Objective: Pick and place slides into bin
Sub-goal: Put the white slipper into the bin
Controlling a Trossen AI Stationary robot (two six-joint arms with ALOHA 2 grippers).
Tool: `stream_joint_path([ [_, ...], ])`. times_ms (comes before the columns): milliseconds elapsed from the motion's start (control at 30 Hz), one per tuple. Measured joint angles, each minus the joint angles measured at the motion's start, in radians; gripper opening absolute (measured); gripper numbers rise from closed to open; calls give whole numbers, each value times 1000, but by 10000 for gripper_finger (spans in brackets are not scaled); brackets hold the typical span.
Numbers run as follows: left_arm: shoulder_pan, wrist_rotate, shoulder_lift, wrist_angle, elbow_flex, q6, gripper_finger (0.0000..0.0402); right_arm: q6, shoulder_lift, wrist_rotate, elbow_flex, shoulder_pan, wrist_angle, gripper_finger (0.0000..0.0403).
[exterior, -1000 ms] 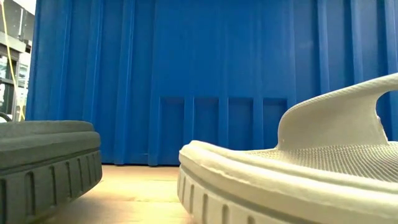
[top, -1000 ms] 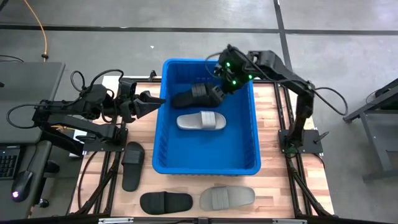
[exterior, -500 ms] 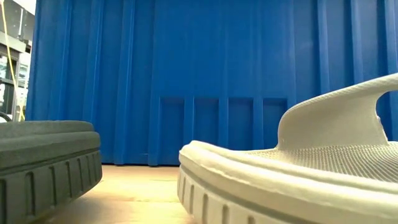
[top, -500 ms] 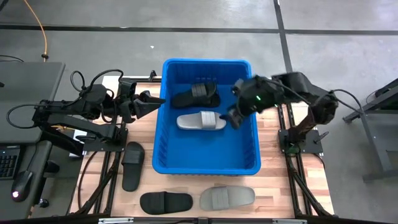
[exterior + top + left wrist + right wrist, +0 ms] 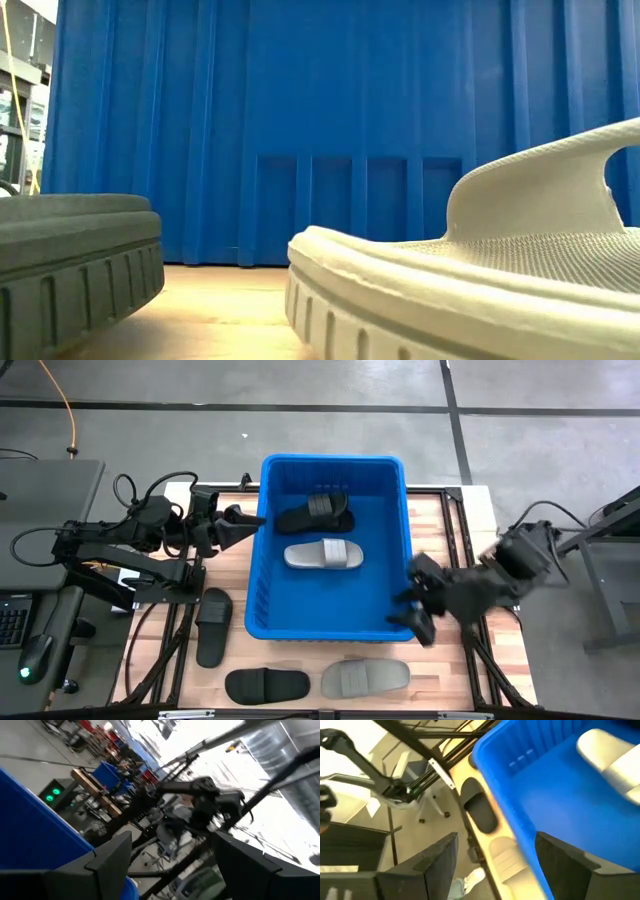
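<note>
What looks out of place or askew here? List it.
One black slide sandal lies askew on top of another. The two black slide sandals and one light grey slide sandal lie inside the large blue plastic bin. Three more wait on the wooden table. The open right gripper hangs at the bin's corner.

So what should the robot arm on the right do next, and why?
Probably swing on down toward the light grey slide sandal lying on the wooden table in front of the big blue plastic bin. The right gripper is open and empty over the bin's near right corner, and that sandal is the closest one outside. Three sandals already lie in the bin.
</note>
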Motion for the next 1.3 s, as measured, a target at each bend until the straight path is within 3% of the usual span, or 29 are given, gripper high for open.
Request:
stream_joint_path([
  [300,0,-29,2,-5,0,11,264,255,3,258,-92,315,5,252],
  [533,0,-14,2,-59,0,-33,264,527,3,399,-272,449,47,252],
  [800,0,73,3,-107,0,-94,264,884,4,417,-609,458,413,252],
  [1100,0,117,0,-105,0,-92,264,945,4,481,-974,456,1040,252],
  [1200,0,117,0,-105,0,-89,264,971,8,459,-1055,456,1136,252],
  [1300,0,117,0,-105,0,-87,264,1039,18,427,-1117,452,1119,252],
])
